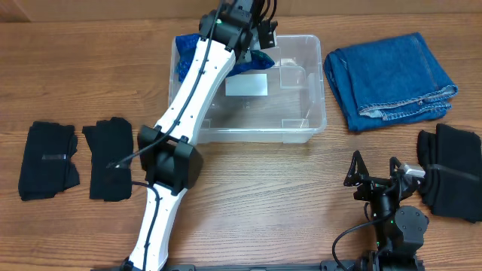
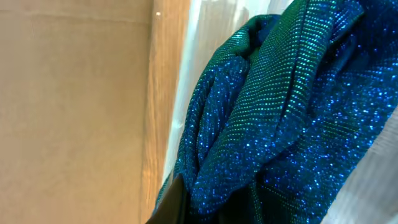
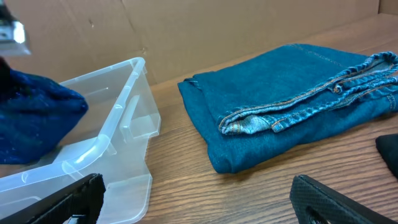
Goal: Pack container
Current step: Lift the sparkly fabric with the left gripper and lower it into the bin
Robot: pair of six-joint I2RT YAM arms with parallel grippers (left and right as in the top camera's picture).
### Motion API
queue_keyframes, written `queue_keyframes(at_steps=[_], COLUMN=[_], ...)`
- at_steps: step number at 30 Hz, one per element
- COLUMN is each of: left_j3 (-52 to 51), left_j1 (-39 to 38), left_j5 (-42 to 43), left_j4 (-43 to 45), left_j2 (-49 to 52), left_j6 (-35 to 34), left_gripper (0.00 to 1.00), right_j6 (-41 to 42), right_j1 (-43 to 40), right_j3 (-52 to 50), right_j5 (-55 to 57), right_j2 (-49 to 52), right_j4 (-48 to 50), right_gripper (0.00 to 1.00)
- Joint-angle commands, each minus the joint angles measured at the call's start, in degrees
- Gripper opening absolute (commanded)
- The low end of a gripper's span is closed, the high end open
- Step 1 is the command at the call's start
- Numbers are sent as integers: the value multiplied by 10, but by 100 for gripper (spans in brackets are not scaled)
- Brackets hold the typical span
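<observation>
The clear plastic container stands at the table's middle back, with a white label on its bottom. It also shows in the right wrist view. My left gripper is over the container's back left part, shut on a sparkly blue cloth. The cloth covers the middle and right of the left wrist view and hangs into the container. My right gripper is open and empty near the front right, its fingers apart above bare table.
Folded blue jeans lie right of the container, also in the right wrist view. Two black garments lie at the left. More black clothing lies at the right edge. A cardboard wall stands behind.
</observation>
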Motion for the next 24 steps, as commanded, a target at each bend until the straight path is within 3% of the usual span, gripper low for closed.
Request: queue_keyframes(at_steps=[1, 2, 4, 7, 15, 19, 20, 21, 24], left_j3=[4, 4, 4, 4, 5, 5, 5, 5, 4], left_j1=[0, 0, 0, -8, -72, -73, -63, -53, -17], left_j5=[-22, -21, -6, 28, 10, 8, 17, 46, 160], left_j4=[11, 11, 11, 11, -16, -48, -61, -75, -121], left_j2=[37, 41, 43, 40, -14, -68, -82, -87, -85], left_j6=[23, 23, 12, -56, -228, -415, -514, -560, -616], left_gripper=[4, 7, 62, 82, 84, 86, 80, 73, 50], right_j6=[0, 0, 0, 0, 0, 0, 0, 0, 0], right_j1=[2, 2, 2, 3, 3, 2, 3, 3, 3], right_j3=[7, 7, 7, 7, 7, 7, 7, 7, 7], right_j5=[1, 1, 1, 1, 1, 1, 1, 1, 1], right_j2=[-3, -3, -3, -3, -3, -3, -3, -3, -3], right_j4=[-1, -1, -1, -1, -1, -1, -1, -1, -1], right_gripper=[100, 100, 100, 100, 100, 100, 100, 100, 100])
